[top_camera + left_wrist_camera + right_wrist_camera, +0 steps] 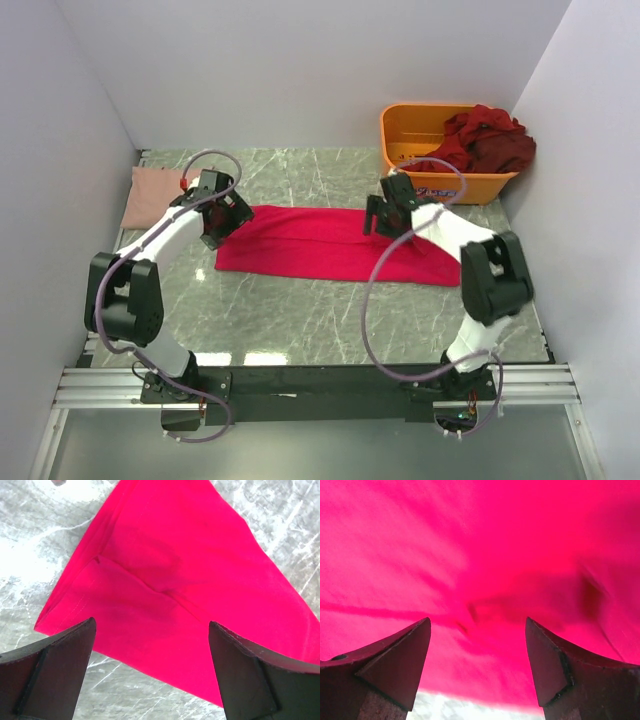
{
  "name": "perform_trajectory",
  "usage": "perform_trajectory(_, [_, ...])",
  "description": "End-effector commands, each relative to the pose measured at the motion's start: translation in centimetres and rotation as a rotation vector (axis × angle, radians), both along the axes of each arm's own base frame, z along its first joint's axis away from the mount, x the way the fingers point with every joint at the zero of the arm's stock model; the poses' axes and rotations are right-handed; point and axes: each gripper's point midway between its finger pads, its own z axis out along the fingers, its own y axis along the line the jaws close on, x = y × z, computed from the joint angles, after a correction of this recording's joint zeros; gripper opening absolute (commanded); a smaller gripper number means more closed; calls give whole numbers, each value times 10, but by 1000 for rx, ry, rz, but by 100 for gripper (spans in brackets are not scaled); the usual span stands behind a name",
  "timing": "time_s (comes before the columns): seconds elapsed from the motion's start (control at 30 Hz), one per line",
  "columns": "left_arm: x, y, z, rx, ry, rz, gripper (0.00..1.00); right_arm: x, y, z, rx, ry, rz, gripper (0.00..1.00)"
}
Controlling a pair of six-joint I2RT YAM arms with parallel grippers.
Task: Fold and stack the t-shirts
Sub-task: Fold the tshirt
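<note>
Noted marble desk [300, 320], white walls [300, 70]. Found red t-shirt [320, 245] flat beneath both fingers, one end under each. Recorded left fingers [55, 670] and right fingers [390, 670] wide apart, empty; judged poised to pinch ends for folding.

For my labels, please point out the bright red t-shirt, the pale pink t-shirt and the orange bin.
bright red t-shirt [320, 245]: top view, flat middle.
pale pink t-shirt [150, 195]: top view, visible middle.
orange bin [392, 135]: top view, left wall.

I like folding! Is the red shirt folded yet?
Partly: the red shirt lies flat as a long narrow strip, not a small square.
</note>
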Motion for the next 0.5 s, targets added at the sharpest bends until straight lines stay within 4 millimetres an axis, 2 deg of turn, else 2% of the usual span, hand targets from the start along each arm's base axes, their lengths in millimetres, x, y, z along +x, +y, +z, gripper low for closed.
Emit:
perform_trajectory(0.0, [5,-6,11,-24,-65,-41,99,-17,-29,21,-60,-96,-61,82])
perform_trajectory(0.03, [5,-11,9,-42,-63,-57,99,-21,-33,23,-67,-108,-65,82])
perform_trajectory(0.07, [6,-12,8,-47,-63,-62,99,-30,-37,13,-86,-90,-65,82])
perform_trajectory(0.17, [6,-17,0,-66,-52,-77,99,-33,-41,4,-95,-93,-75,82])
perform_trajectory(0.33, [2,-13,-3,-54,-52,-63,99,-26,-35,-16,-69,-92,-86,82])
perform_trajectory(0.47, [-5,-5,-1,-23,-56,-45,99,-8,-27,-14,-19,-149,-116,82])
